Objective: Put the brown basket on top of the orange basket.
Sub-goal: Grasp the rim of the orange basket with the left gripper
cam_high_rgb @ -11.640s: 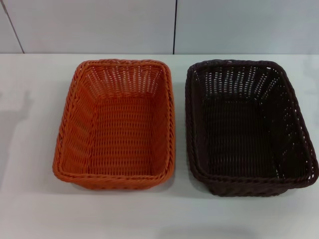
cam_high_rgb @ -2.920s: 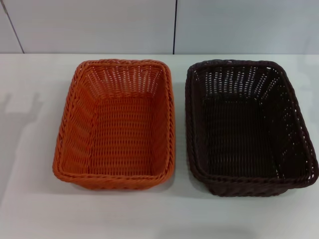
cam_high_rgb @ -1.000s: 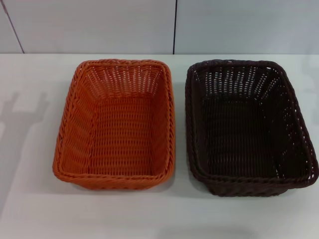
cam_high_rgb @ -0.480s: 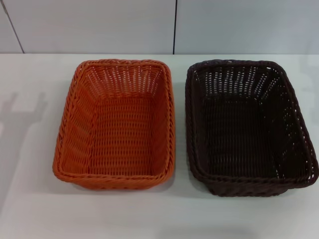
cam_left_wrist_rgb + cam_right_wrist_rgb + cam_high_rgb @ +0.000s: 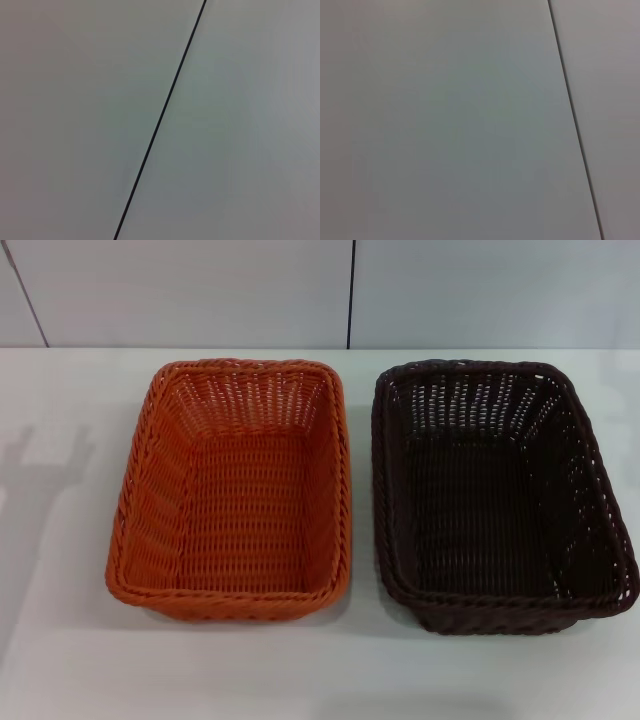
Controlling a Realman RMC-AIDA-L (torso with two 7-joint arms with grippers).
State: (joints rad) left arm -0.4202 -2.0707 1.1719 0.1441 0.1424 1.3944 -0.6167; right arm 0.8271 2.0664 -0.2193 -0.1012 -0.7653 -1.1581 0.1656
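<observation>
The orange basket (image 5: 235,490) stands empty on the white table, left of centre in the head view. Right beside it, a narrow gap apart, stands the brown basket (image 5: 495,495), also empty and upright. Neither gripper nor either arm shows in the head view. Only a faint forked shadow (image 5: 45,455) lies on the table at the far left. Both wrist views show nothing but plain grey wall panels with a dark seam.
The white table (image 5: 320,680) runs wide in front of the baskets and to the left of the orange one. A grey panelled wall (image 5: 200,290) rises just behind the table's far edge. The brown basket reaches almost to the head view's right border.
Both baskets stay where they were. The forked shadow at the table's far left has grown and shifted slightly over the earlier frames.
</observation>
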